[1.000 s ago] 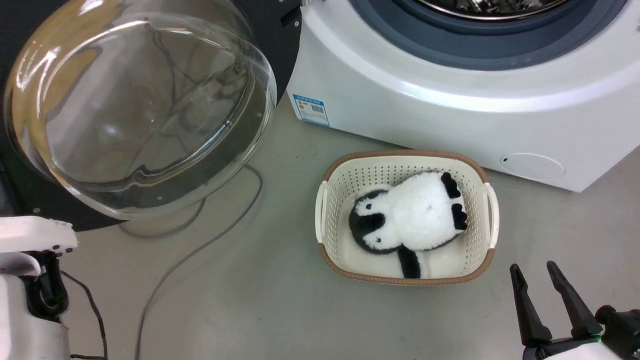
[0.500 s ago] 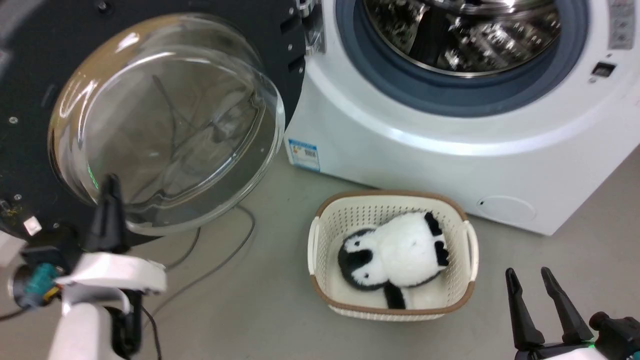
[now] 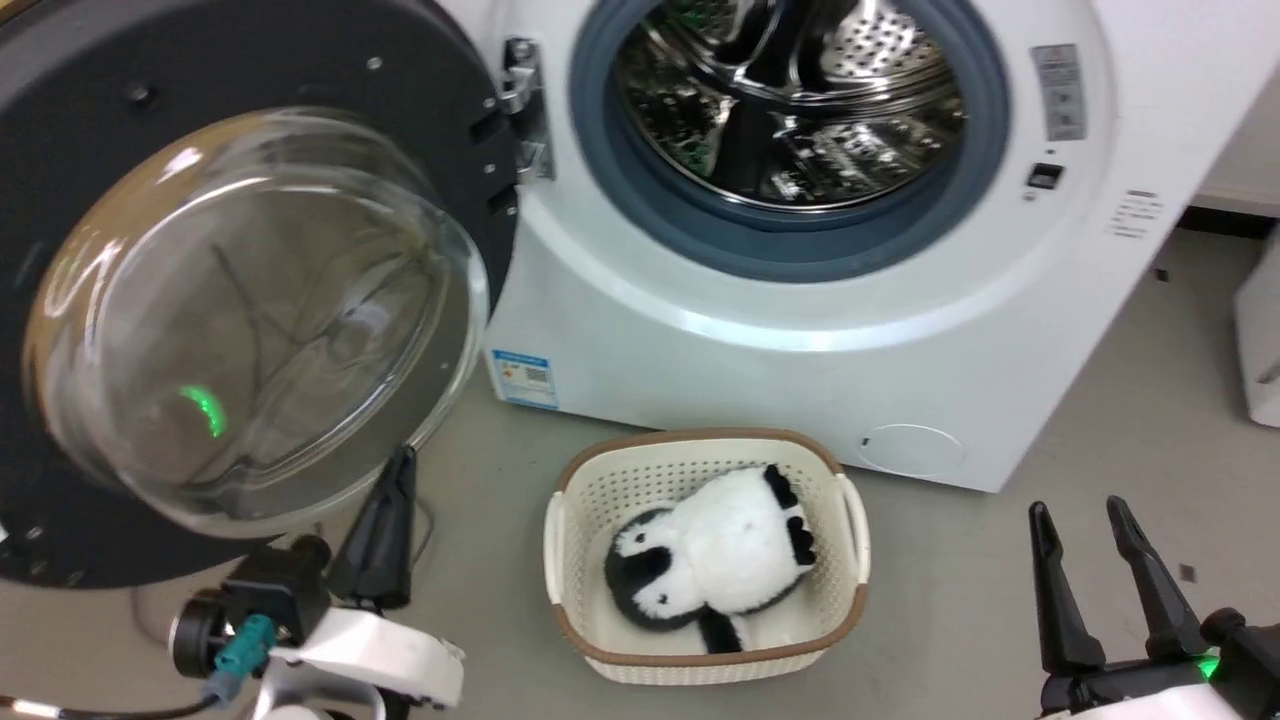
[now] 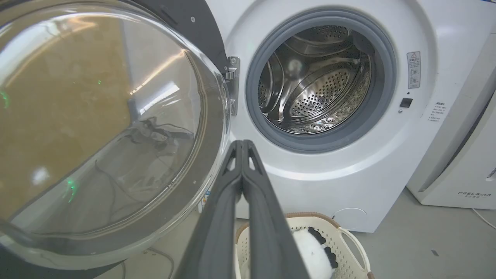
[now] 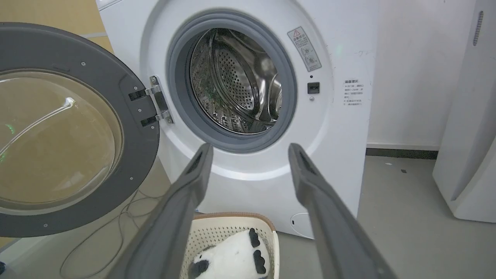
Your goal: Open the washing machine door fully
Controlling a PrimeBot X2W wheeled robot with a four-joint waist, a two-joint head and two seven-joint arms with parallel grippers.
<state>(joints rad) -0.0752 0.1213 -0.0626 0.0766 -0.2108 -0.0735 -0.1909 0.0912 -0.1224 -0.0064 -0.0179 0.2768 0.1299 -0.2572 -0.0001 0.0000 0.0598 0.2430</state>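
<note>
Left first. Left gripper [image 4: 242, 144]: the two dark fingers are pressed flat together with nothing between them. From the head camera it sits near and to the left, pointing up at the lower right edge of the washing machine door [image 3: 250, 300]. It is close to the glass bulge, but I cannot tell whether it touches.

Right gripper [image 3: 1078, 508]: fingers spread with a clear gap, empty. It is at the near right over bare floor [image 3: 1000, 600], well apart from the machine and the door.

Door: swung wide out to the left on its metal hinge [image 3: 525, 110]. Its inner face is turned toward the robot, with a dark ring around a bulging clear bowl. A green glint shows in the glass.

The washing machine [image 3: 800, 330] stands far centre, a white front-loader with its opening fully exposed. A grey gasket [image 3: 800, 250] rings the perforated steel drum [image 3: 790, 100]. A blue label [image 3: 525, 378] is low on the left of the front, and a round cap [image 3: 912, 450] is low on the right.

On the floor just in front of the machine, between the two grippers, is a cream basket [image 3: 700, 438] with a brown rim. A black-and-white plush toy [image 3: 720, 560] lies inside it.

Thin cables [image 5: 97, 232] trail on the floor under the door.

To the far right, beside the machine, stands a second white appliance [image 4: 465, 162] with small lettering low on its front.
</note>
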